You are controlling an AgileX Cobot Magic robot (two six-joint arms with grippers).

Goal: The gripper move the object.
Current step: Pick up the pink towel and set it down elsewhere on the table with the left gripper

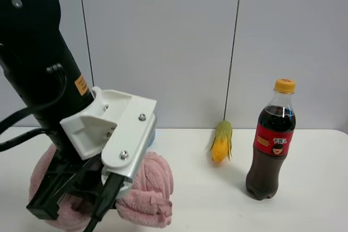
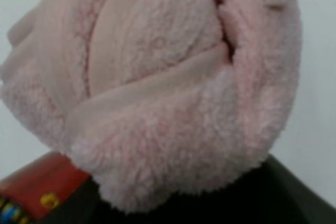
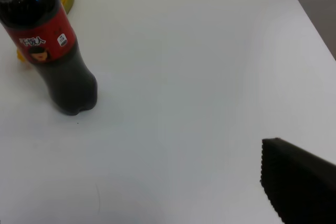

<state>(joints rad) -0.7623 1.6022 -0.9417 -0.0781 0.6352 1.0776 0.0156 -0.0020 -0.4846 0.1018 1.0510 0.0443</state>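
Note:
A pink fluffy towel [image 1: 149, 188] lies bunched on the white table [image 1: 201, 199] at the front left. My left gripper [image 1: 70, 210] points down onto it, jaws open. In the left wrist view the towel [image 2: 157, 87] fills the frame just beyond a dark finger [image 2: 273, 198]. My right gripper is outside the exterior high view. Its wrist view shows only one dark fingertip [image 3: 296, 179] over bare table, holding nothing.
A cola bottle [image 1: 271, 145] with a yellow cap stands upright at the right, also in the right wrist view [image 3: 52, 51]. A corn cob [image 1: 222, 142] lies near the back wall. A red item [image 2: 37, 187] shows under the towel's edge.

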